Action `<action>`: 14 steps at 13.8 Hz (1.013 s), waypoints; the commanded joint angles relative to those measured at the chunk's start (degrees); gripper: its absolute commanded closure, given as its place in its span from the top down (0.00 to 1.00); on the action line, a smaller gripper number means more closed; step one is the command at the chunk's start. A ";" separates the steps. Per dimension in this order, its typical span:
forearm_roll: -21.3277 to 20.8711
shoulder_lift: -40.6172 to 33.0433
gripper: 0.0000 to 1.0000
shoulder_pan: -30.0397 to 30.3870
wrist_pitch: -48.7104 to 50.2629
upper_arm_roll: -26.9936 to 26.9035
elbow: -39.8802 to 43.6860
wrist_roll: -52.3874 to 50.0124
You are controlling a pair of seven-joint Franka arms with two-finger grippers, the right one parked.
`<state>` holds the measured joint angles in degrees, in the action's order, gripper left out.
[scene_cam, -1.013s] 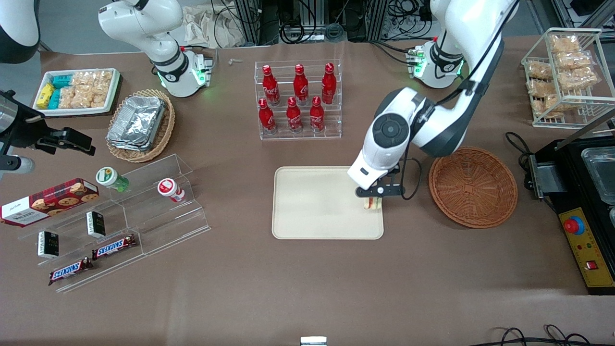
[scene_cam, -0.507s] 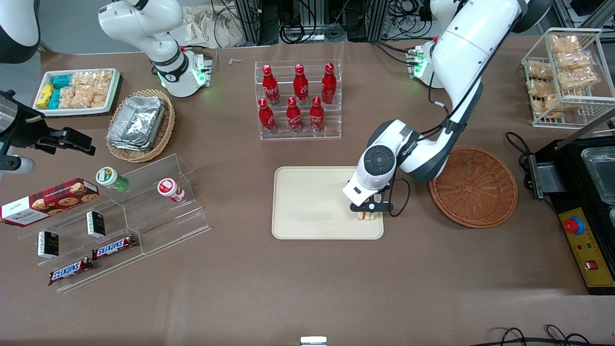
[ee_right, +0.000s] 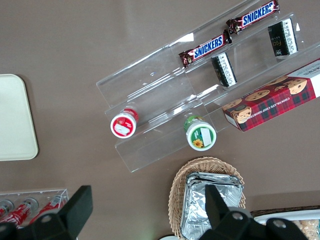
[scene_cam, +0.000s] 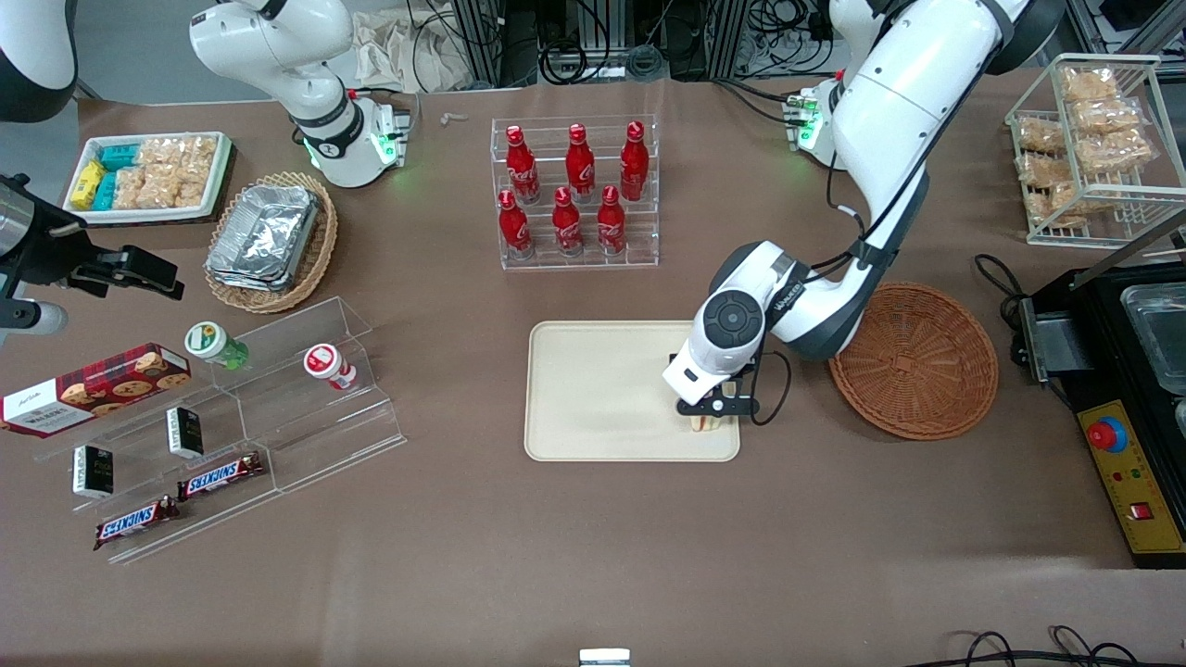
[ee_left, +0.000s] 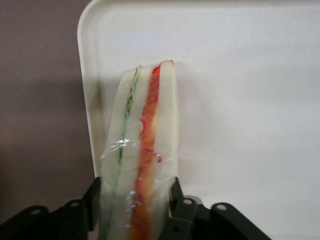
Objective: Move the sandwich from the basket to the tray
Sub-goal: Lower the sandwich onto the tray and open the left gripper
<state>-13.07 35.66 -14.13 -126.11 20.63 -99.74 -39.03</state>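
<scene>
The worktop [scene_cam: 574,556] carries the cream tray [scene_cam: 602,394] at its middle and the reddish wicker basket [scene_cam: 913,361] beside it, toward the working arm's end; nothing shows in the basket. The left arm [scene_cam: 889,111] bends down from its base over the gap between basket and tray, its wrist folded so that the gripper [scene_cam: 709,417] points steeply down over the tray corner that lies nearest the basket and the front camera.

The sandwich [ee_left: 142,150] is between the jaws, which are opening away from its two bread faces. It stands on edge just inside the tray's rim [ee_left: 87,100], close above the tray's surface or already touching it; which, I cannot tell.

It looks light and soft: white bread with red and green filling, wrapped in clear film [ee_left: 120,147] that wrinkles and shines. The film is probably slick, and the bread would likely dent under a hard squeeze, so the flat faces near the thick end, where it was held until just now, seem the sound place to take it. With so narrow an edge under it, it may tip onto one face now that it is let go.
</scene>
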 commanded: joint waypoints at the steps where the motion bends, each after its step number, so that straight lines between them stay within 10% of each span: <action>1: -3.52 -0.76 1.00 -0.37 0.78 0.03 1.92 -1.05; 14: 7.71 -20.98 1.00 2.79 15.70 -0.41 4.64 5.62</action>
<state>-7.32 16.13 -11.56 -113.64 20.68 -96.08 -36.47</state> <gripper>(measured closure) 0.000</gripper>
